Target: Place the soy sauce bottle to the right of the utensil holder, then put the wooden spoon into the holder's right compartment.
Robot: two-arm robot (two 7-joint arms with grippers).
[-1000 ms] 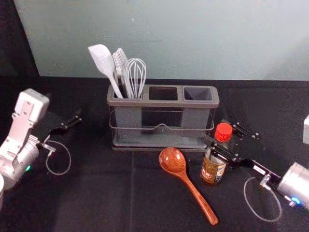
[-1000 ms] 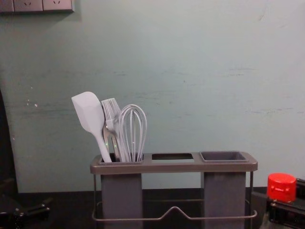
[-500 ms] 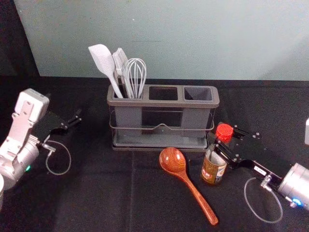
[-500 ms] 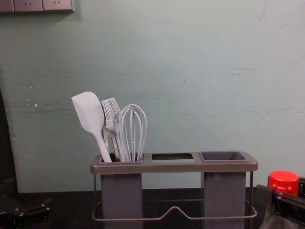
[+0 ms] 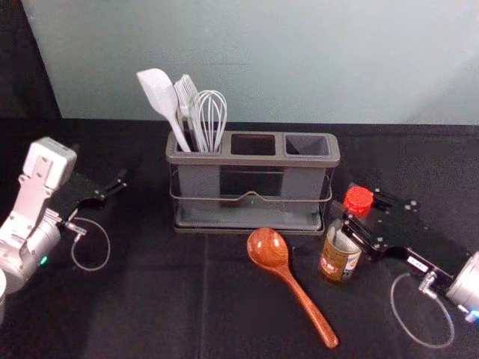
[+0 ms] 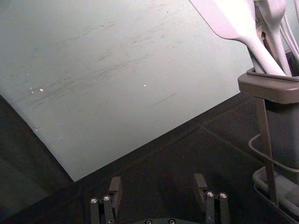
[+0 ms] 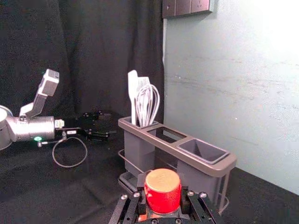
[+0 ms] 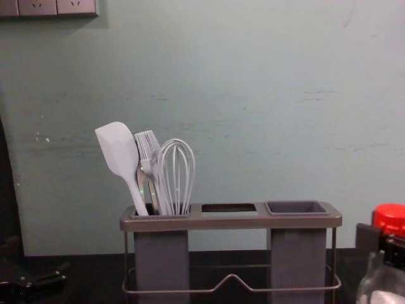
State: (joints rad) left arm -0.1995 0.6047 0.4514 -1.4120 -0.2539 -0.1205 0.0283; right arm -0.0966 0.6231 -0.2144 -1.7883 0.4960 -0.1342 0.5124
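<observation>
- And here's the right gripper, out past the holder's right end, clamped around the neck of the soy sauce bottle, just under its red cap!
- The bottle stands close to upright, nearer the robot than the utensil holder and off its right front corner; whether its base touches the cloth, I can't tell.
- Look at the right wrist view: that cap sits squarely between the right gripper's two fingers, with the holder beyond it.
- From the chest view, too, the cap shows to the right of the holder, a gap between them.
- Over on the left side, the left gripper hangs well apart from the holder, fingers spread wide, grasping nothing.
- Down on the black cloth lies the wooden spoon, in front of the holder, bowl towards it, handle slanting back to the robot and rightward, the bottle just beside it on the right.
- In the holder's left compartment, we've got a white spatula, a brush and a whisk, all heads up.
- The right compartment faces upward, the spoon outside it!
</observation>
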